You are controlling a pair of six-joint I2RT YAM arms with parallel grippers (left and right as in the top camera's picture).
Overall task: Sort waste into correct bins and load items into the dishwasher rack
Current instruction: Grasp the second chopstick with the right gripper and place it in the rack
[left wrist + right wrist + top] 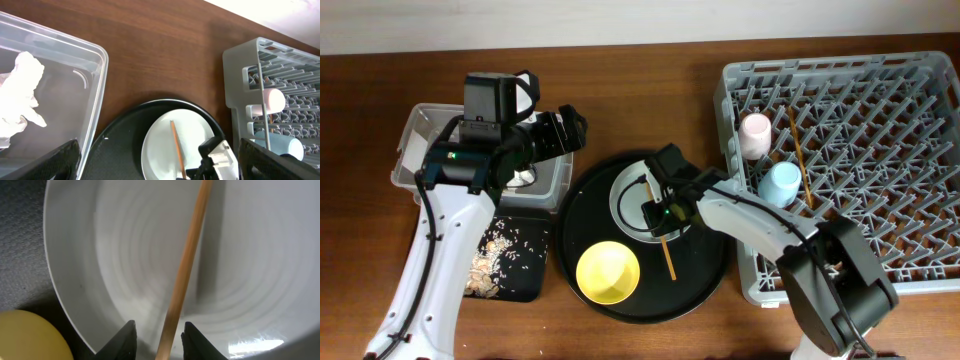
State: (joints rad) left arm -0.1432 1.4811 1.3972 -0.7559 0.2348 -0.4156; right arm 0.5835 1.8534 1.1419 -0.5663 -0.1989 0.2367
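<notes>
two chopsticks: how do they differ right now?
The rack chopstick lies among the pegs of the dishwasher rack; the plate chopstick lies across the plate, one end past its rim. The rack chopstick is clear of both arms; the plate chopstick sits between the open jaws of the right gripper. Both are thin wooden sticks.

The brown wooden desk (640, 90) carries a clear tub (405, 155) far left, a shallow black tray (542, 270) just nearer, a round black tray (692, 285) centrally, and a grey rack (880, 110) right.
</notes>
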